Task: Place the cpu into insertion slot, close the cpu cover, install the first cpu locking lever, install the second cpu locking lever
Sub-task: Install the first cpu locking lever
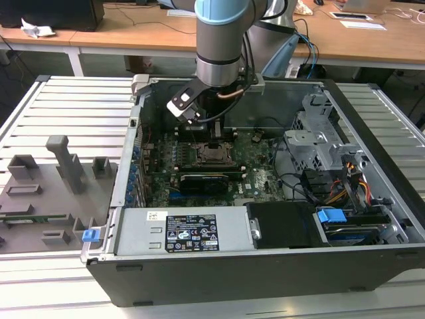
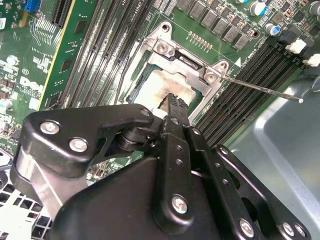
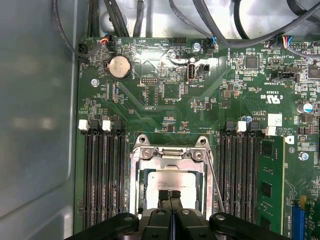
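Observation:
The cpu (image 3: pixel 172 181) lies in the insertion slot (image 1: pixel 214 154), its silver-grey top (image 2: pixel 150 87) smeared with pale residue. The cpu cover (image 3: pixel 170 155), a metal frame (image 2: pixel 187 60), lies flat around the chip. My gripper (image 3: pixel 169 194) is shut with nothing between its fingertips. It hangs just over the chip's edge (image 2: pixel 175 100), under the arm in the exterior view (image 1: pixel 214 136). One thin locking lever (image 2: pixel 260 89) sticks out free from the socket corner and shows again beside the frame (image 3: pixel 216 187). A second lever (image 2: pixel 121 82) runs along the opposite side.
Long black memory slots (image 3: pixel 102 175) flank the socket on both sides (image 3: pixel 240 170). A long black card (image 1: pixel 209 181) sits in front of the socket, with the power supply (image 1: pixel 179 229) nearer still. A drive cage (image 1: pixel 319 139) stands at the exterior view's right. Grey fixtures (image 1: pixel 53 193) lie outside the case.

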### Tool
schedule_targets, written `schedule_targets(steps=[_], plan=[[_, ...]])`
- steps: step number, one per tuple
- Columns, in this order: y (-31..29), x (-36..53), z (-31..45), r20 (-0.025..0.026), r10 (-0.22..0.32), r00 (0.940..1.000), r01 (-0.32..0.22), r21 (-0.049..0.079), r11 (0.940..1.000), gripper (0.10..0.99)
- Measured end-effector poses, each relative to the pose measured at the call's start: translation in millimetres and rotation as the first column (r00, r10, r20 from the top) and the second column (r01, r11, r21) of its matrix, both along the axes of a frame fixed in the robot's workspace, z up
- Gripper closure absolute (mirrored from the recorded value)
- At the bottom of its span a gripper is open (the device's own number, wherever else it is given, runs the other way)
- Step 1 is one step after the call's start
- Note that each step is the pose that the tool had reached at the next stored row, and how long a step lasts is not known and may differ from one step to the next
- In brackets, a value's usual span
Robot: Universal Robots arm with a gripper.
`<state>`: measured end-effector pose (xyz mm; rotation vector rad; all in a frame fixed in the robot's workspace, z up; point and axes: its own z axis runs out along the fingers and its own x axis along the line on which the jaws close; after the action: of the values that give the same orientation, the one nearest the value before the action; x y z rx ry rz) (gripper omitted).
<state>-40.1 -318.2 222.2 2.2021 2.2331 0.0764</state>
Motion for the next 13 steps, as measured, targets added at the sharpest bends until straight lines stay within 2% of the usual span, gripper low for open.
schedule_targets(steps=[13], plan=[[0.0,0.0,2.4,0.0001,0.0,1.0,0.0,0.0,1.0,0.98]])
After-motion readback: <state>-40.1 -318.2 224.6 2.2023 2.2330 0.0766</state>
